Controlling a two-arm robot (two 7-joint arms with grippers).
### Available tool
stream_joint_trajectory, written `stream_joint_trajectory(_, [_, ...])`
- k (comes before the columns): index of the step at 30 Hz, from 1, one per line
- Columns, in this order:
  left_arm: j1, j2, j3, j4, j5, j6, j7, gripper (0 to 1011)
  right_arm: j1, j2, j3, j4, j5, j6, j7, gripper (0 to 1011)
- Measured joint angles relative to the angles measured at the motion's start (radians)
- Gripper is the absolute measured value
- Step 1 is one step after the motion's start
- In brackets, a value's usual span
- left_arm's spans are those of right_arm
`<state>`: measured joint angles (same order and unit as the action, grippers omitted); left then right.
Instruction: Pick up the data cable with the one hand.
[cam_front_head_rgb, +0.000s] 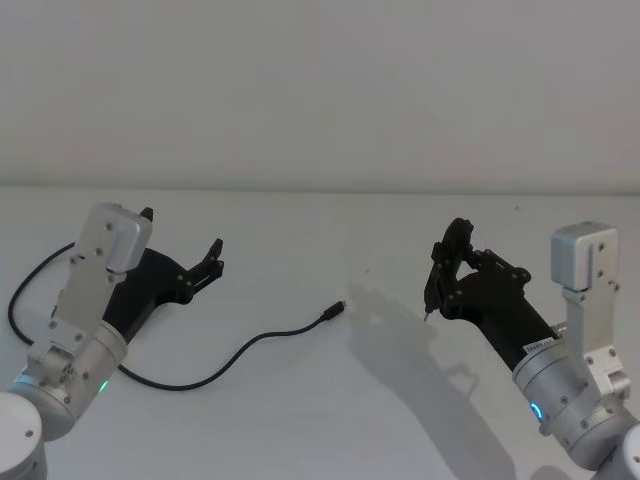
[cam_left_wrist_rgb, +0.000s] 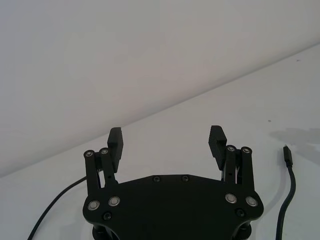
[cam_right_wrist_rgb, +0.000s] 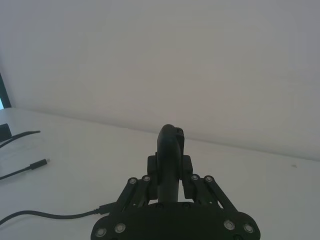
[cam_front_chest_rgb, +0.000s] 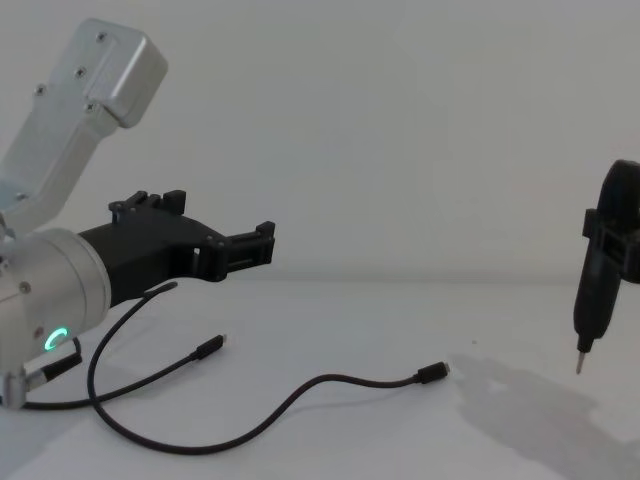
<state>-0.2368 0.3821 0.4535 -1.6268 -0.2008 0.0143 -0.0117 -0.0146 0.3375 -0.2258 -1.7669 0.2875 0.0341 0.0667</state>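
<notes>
- Now the left gripper (cam_front_head_rgb: 182, 232) hangs over the left side of the white table (cam_front_head_rgb: 300, 420), its two fingers spread wide with nothing between them.
- The data cable (cam_front_chest_rgb: 385, 380) lies on the table in a long curve, from under the left arm to its plug (cam_front_head_rgb: 331, 314) near the middle.
- The right gripper (cam_front_head_rgb: 462, 262), on the right, is closed tight on a black pen-like tool (cam_front_chest_rgb: 597, 280), tip down.

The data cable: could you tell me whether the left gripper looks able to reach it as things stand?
Probably yes: the left gripper is open above the table, the data cable lies exposed close beside it, and nothing sits between them.
</notes>
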Motion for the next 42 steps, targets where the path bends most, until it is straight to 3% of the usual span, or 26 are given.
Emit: stream_joint_trajectory(42, [-0.001, 0.0, 0.001, 0.001, 0.0, 0.0, 0.0, 1001, 0.0, 0.0, 0.0, 0.0, 0.0, 0.0, 0.0, 274])
